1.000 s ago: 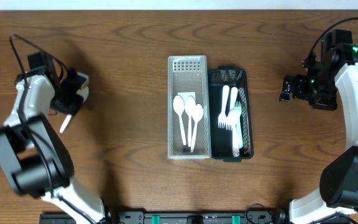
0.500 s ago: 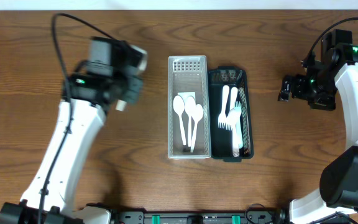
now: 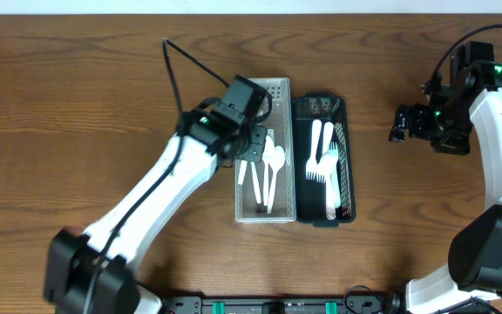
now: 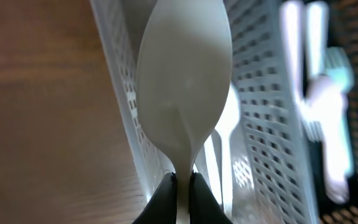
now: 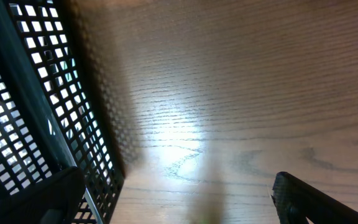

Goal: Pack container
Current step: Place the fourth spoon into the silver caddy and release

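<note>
Over white basket [image 3: 265,87], left gripper [image 4: 182,184] clamping spoon [image 4: 185,81], handle end showing, right gripper [image 3: 400,123] jaws apart

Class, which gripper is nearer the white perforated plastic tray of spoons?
Left. The left gripper hangs over the white perforated tray, gripping a white plastic spoon; the right gripper sits beyond the black mesh basket.

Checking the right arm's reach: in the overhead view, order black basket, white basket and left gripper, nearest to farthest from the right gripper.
1. black basket, facing the right gripper.
2. white basket, just beyond, mid-table.
3. left gripper, holding a spoon over its far edge.
</note>
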`<state>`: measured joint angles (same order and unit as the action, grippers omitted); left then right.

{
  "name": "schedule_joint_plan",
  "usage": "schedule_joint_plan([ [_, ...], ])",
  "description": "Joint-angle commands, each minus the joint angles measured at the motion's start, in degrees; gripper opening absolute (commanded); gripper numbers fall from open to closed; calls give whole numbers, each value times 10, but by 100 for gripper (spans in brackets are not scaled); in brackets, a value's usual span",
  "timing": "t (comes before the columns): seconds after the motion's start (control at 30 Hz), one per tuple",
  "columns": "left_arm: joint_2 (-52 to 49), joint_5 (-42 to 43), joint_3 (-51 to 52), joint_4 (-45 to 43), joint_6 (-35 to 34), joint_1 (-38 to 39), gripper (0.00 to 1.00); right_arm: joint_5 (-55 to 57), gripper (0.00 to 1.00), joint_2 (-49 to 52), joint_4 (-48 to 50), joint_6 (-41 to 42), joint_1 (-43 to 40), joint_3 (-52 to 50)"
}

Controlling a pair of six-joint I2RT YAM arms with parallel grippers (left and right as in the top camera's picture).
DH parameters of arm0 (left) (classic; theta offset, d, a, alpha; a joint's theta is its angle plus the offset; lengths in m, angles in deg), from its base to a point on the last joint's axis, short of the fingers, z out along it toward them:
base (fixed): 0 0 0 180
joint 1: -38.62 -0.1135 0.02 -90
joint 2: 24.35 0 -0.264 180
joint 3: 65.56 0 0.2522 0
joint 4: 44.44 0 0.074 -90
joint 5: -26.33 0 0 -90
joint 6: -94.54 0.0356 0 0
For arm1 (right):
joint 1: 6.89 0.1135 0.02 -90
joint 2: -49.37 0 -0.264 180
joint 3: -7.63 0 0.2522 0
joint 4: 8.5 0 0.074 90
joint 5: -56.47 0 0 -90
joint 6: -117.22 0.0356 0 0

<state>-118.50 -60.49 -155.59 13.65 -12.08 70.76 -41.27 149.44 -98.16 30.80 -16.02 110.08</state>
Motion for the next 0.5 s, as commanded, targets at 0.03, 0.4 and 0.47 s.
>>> schedule_joint_plan([
  [0.03,-59,-17,-1,-12,-66,-1,6,-5,99,1,-2,-9,5,-3],
  [0.4,-90,-17,-2,-34,-37,-7,40,-4,99,1,-2,-9,5,-3],
  [0.47,-78,-20,-4,-35,-23,-14,41,-4,99,1,-1,-9,5,-3],
])
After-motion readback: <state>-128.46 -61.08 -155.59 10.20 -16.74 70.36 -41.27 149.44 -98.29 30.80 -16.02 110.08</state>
